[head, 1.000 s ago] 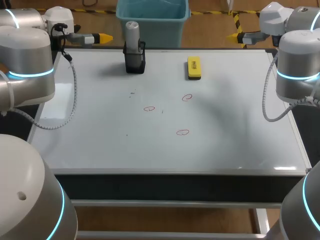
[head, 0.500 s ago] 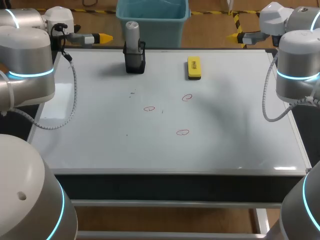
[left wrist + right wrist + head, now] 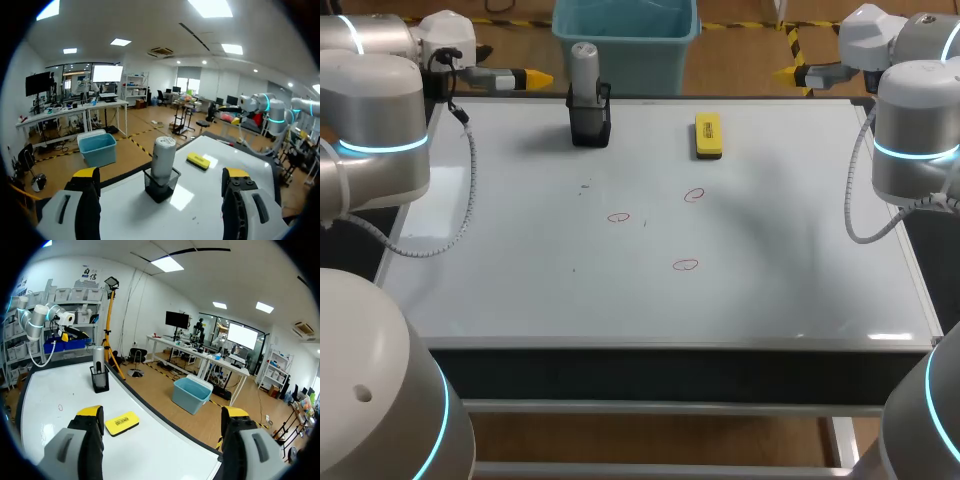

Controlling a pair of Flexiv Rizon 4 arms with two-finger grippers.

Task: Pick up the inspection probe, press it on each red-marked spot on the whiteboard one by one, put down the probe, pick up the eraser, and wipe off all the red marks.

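Only the left arm (image 3: 380, 120) has shifted – its yellow tips have edged a little along the far edge of the bench, from the far left corner toward the inspection probe (image 3: 584, 70). The left jaws are spread wide with nothing between them, and in the left wrist view the probe (image 3: 163, 159) stands straight ahead of them, upright in its black holder (image 3: 590, 125) near the far edge, left of middle. I judge this the start of the reach for the probe – no grasp yet. Around the middle of the whiteboard (image 3: 520, 290), the three red marks (image 3: 619, 217) are all untouched. The eraser (image 3: 708, 135) lies flat near the far edge, right of middle, where it was. At the far right corner the right arm (image 3: 915, 130) has not stirred, and the right jaws are also released and empty.
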